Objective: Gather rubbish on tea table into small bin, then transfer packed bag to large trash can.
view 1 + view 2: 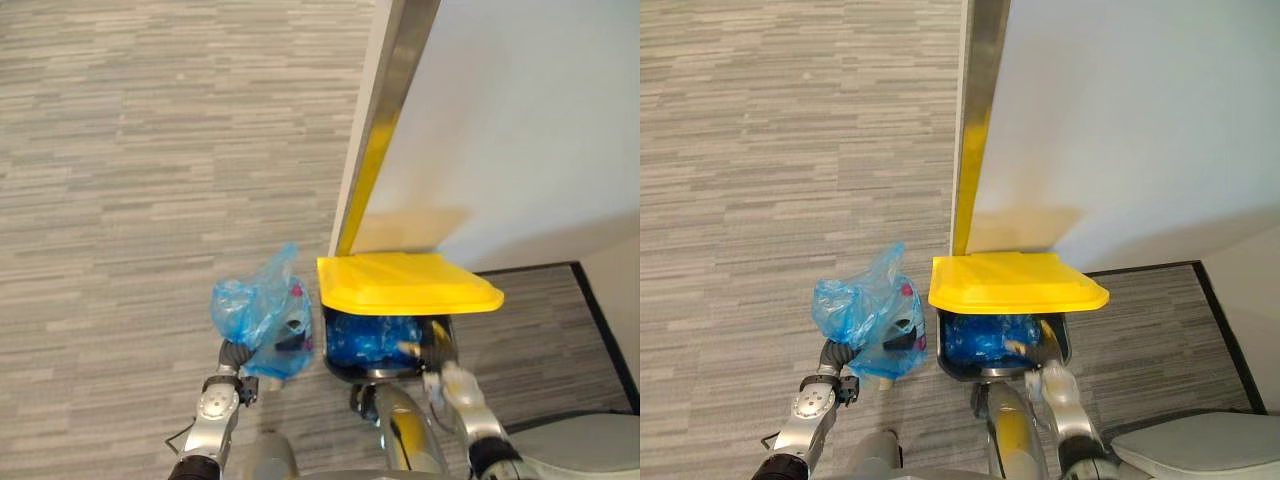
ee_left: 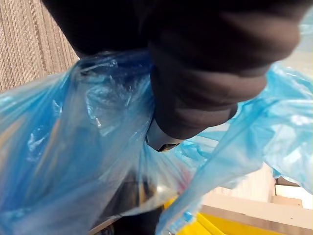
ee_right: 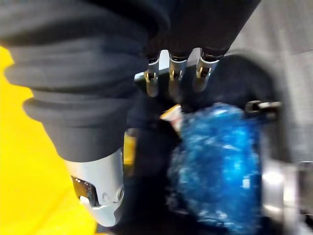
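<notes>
L hand — fingers hidden in blue bag, grip unclear | R hand — fingers spread, tips hidden inside bin

The left hand and the right hand each carried a dark ribbed cover over back and wrist. The right hand's fingers were silver. The left forearm was silver-grey, with a round, screw-fastened joint housing.

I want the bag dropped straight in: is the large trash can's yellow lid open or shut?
Open. The yellow lid is raised above the trash can, and the blue liner inside shows beneath it.
</notes>
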Available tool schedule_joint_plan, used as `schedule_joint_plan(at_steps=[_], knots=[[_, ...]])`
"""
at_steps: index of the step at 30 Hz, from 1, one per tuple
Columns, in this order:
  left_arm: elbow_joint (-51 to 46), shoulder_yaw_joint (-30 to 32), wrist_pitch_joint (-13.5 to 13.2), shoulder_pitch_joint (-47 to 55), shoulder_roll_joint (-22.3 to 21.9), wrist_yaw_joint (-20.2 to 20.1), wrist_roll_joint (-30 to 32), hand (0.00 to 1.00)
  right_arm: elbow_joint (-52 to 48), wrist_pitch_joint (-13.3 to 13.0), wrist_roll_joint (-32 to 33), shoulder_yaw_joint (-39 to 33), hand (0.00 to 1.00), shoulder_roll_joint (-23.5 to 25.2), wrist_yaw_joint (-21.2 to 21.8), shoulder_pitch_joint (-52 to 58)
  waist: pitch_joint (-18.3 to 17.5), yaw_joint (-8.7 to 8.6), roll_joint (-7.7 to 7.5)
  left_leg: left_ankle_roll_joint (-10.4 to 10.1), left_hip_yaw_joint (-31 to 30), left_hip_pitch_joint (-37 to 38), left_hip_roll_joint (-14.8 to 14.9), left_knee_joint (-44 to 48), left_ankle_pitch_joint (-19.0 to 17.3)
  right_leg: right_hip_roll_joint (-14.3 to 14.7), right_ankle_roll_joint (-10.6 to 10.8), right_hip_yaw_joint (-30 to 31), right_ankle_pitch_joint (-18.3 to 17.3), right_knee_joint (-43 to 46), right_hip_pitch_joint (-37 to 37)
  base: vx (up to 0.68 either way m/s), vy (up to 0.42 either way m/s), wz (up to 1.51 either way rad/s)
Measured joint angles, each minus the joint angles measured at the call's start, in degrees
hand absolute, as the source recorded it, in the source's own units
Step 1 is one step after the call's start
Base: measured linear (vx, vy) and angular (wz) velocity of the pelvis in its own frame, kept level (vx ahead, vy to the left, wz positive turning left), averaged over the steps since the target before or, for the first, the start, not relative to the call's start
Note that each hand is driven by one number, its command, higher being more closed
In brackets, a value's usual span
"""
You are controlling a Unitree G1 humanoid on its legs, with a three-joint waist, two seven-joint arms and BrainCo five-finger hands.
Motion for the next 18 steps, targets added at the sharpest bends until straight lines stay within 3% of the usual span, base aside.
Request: schedule_joint_plan(at_steps=[3, 10, 18], knots=[[-1.84, -1.26, -0.41, -1.80, 0.02, 0.35, -0.71, 1.00, 1.40, 0.09, -1.12, 2.08, 0.00, -5.01, -1.90, -11.00, 2.59, 1.31, 1.70, -1.08, -1.91, -2.49, 0.71, 1.24, 0.56, -0.03, -0.04, -1.78, 0.25, 0.54, -0.93, -0.07, -0.113, 0.26], [-6.27, -4.15, -2.70, -6.50, 2.54, 2.50, -3.96, 1.00, 4.27, 1.05, -1.61, 4.48, 0.00, -14.11, -3.59, -25.57, 7.45, 2.62, 2.14, -3.58, -4.17, -5.47, 3.01, 1.22, 1.94, 1.57, -0.06, -4.44, 0.38, -1.02, -1.83, -0.06, -0.116, 0.13], [-11.89, -14.07, -4.38, -13.18, 3.20, 1.74, -5.91, 1.00, 4.18, 1.80, -1.31, 8.93, 0.00, -16.15, -4.33, -31.58, 10.50, 1.89, 2.21, -3.72, -3.08, -6.82, 4.04, 3.13, 2.04, 3.02, -1.83, -4.25, 2.10, -2.59, -1.92, -0.01, -0.023, -0.06]])
